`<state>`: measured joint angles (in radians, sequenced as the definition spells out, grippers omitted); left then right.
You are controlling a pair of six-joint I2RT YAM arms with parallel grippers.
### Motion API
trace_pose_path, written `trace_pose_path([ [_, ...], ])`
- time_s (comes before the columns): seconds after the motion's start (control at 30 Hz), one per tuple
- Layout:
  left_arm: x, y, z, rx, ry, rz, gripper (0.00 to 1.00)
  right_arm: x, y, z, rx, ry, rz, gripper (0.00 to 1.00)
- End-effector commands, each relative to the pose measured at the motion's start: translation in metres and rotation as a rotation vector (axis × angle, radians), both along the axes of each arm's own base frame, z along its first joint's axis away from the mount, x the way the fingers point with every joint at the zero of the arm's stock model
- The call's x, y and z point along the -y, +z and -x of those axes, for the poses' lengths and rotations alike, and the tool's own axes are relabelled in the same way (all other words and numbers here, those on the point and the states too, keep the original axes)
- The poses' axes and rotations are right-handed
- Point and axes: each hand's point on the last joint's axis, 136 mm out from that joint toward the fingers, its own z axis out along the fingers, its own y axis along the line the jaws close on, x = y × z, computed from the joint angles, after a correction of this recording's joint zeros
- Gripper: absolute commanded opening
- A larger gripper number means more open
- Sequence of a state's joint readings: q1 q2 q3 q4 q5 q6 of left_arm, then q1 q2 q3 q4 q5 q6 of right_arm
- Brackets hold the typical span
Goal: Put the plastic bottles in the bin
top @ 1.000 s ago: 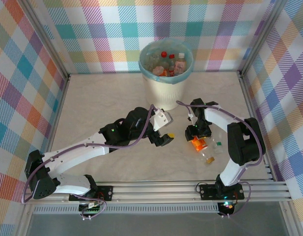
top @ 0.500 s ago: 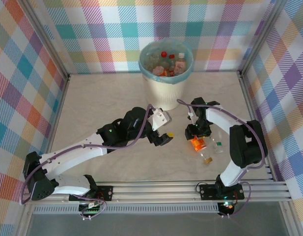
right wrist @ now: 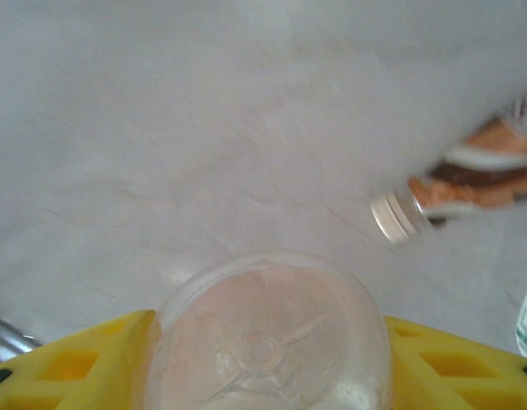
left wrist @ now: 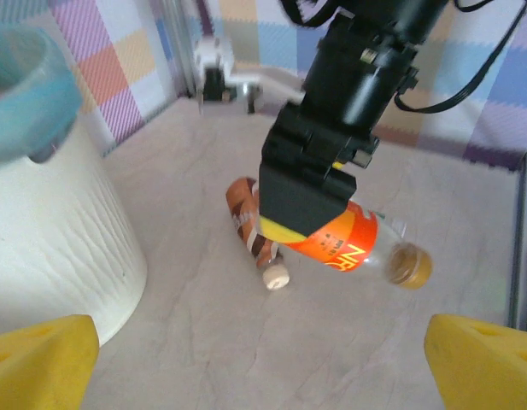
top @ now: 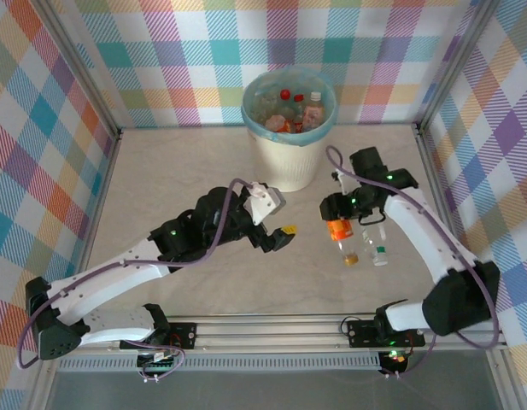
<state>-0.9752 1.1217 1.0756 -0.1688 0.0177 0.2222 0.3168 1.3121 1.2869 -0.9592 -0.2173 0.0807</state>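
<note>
My right gripper (top: 336,219) is shut on an orange-labelled plastic bottle (top: 340,231) with a brownish-yellow cap, holding it tilted well above the table, right of the bin. In the right wrist view the bottle's clear base (right wrist: 267,337) sits between my yellow fingers (right wrist: 67,367). The left wrist view shows that bottle (left wrist: 353,243) under the black right gripper (left wrist: 310,192). A brown-labelled bottle with a white cap (left wrist: 254,226) lies behind it. The cream bin (top: 289,141) with a teal liner holds several bottles. My left gripper (top: 278,236) stands open and empty, left of the held bottle.
A clear bottle (top: 378,248) lies on the table just right of the held one. The bin's wall (left wrist: 49,239) stands close on the left in the left wrist view. Checked walls and metal rails (top: 434,162) close in the table.
The right gripper has closed on the orange-labelled bottle and raised it toward the bin, the arm stretching out. The left arm has risen a little and its jaws have opened wider.
</note>
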Motion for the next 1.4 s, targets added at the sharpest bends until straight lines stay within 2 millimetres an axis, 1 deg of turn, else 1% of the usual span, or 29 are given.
trace_pose_path([
  [0.0,-0.006,0.033,0.0,-0.017,0.009,0.149,1.0,-0.022,0.066,0.006,0.108,0.038,-0.201,0.5],
  [0.1,-0.005,0.045,0.005,-0.034,-0.025,0.202,1.0,-0.04,0.118,0.009,0.217,0.091,-0.359,0.49],
  [0.2,-0.006,0.053,0.008,-0.047,-0.038,0.235,1.0,-0.052,0.162,0.013,0.309,0.139,-0.492,0.49],
  [0.3,-0.007,0.062,0.013,-0.062,-0.056,0.284,1.0,-0.062,0.195,0.017,0.357,0.192,-0.599,0.49],
  [0.37,-0.003,0.067,0.018,-0.074,-0.094,0.306,1.0,-0.071,0.214,0.023,0.372,0.248,-0.681,0.49],
  [0.4,-0.001,0.069,0.02,-0.08,-0.11,0.314,1.0,-0.075,0.22,0.027,0.365,0.275,-0.717,0.49],
  [0.47,0.001,0.072,0.019,-0.09,-0.112,0.331,1.0,-0.081,0.229,0.031,0.371,0.314,-0.757,0.49],
  [0.6,0.005,0.08,0.019,-0.087,-0.127,0.361,1.0,-0.084,0.235,0.033,0.395,0.325,-0.768,0.49],
  [0.67,0.009,0.08,0.016,-0.091,-0.125,0.363,1.0,-0.088,0.24,0.036,0.391,0.347,-0.805,0.49],
  [0.8,0.019,0.078,0.012,-0.119,-0.138,0.345,0.91,-0.102,0.249,0.045,0.392,0.408,-0.861,0.49],
  [0.9,0.025,0.076,0.008,-0.13,-0.133,0.34,0.86,-0.11,0.251,0.053,0.395,0.451,-0.879,0.49],
  [1.0,0.026,0.077,0.006,-0.124,-0.133,0.34,0.83,-0.107,0.248,0.047,0.421,0.405,-0.844,0.49],
  [1.1,0.022,0.081,0.005,-0.091,-0.12,0.348,0.77,-0.108,0.253,0.043,0.446,0.404,-0.838,0.49],
  [1.27,0.016,0.083,-0.006,-0.043,-0.069,0.33,0.64,-0.119,0.263,0.041,0.397,0.478,-0.899,0.49],
  [1.3,0.016,0.083,-0.008,-0.036,-0.063,0.323,0.6,-0.121,0.264,0.04,0.39,0.486,-0.909,0.49],
  [1.37,0.016,0.083,-0.011,-0.024,-0.053,0.311,0.48,-0.123,0.265,0.039,0.391,0.495,-0.912,0.5],
])
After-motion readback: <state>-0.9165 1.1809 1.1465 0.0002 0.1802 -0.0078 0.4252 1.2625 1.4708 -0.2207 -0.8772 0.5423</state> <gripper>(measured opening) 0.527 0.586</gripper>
